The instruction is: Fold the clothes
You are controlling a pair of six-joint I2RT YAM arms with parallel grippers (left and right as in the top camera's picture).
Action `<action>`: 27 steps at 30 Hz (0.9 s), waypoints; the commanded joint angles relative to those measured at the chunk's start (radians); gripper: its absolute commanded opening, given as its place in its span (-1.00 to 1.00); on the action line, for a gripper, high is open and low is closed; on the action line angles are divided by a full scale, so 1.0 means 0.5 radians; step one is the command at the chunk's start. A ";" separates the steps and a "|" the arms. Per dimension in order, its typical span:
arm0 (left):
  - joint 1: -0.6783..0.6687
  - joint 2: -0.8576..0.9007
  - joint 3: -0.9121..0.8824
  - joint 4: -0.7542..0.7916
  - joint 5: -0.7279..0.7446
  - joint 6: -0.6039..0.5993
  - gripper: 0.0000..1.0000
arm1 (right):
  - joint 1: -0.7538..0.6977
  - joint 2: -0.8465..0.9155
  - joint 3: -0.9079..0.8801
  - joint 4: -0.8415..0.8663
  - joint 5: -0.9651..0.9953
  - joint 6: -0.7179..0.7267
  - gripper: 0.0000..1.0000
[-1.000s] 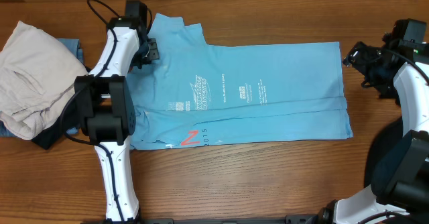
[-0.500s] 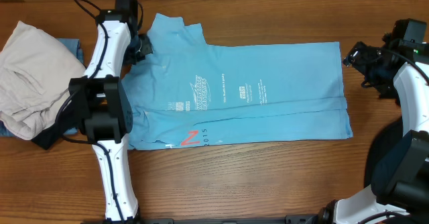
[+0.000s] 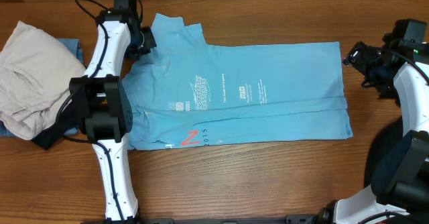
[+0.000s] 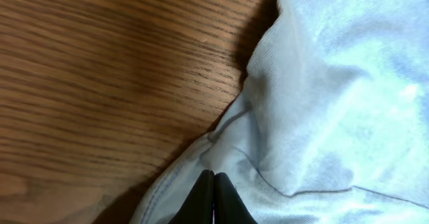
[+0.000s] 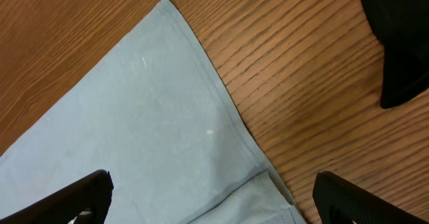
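The light blue T-shirt [image 3: 255, 96] lies spread across the table, partly folded, its white lettering and red mark facing up. My left gripper [image 3: 141, 43] is at the shirt's far-left corner by the sleeve. In the left wrist view its fingertips [image 4: 214, 178] are shut on the hemmed edge of the T-shirt [image 4: 335, 83], which puckers towards them and lifts a little off the wood. My right gripper [image 3: 356, 58] hovers open just past the shirt's far-right corner. The right wrist view shows that corner of the T-shirt [image 5: 134, 130] between the wide-apart jaws [image 5: 211, 187], untouched.
A pile of other clothes sits at the left edge: an off-white garment [image 3: 33, 70] on top, blue cloth [image 3: 71, 47] and black cloth [image 3: 47, 140] under it. A black shape [image 5: 395, 43] shows at the upper right of the right wrist view. Bare wood [image 3: 255, 177] surrounds the shirt.
My left gripper has shifted a little towards the far-left, from on top of the sleeve to its outer edge, and the cloth there has bunched. The right arm has not moved.
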 commanded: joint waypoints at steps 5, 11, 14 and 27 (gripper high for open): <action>0.028 0.176 0.033 0.038 -0.002 0.072 -0.92 | 0.011 -0.002 0.050 0.011 -0.014 -0.008 1.00; 0.155 0.186 0.034 0.034 -0.102 0.167 -0.92 | 0.011 -0.002 0.050 0.011 -0.014 -0.007 1.00; 0.193 0.180 0.051 0.057 -0.026 0.168 -0.53 | 0.011 -0.002 0.050 0.011 -0.014 -0.007 1.00; 0.082 0.173 1.106 -0.620 0.065 0.156 0.94 | 0.011 -0.002 0.050 0.011 -0.014 -0.007 1.00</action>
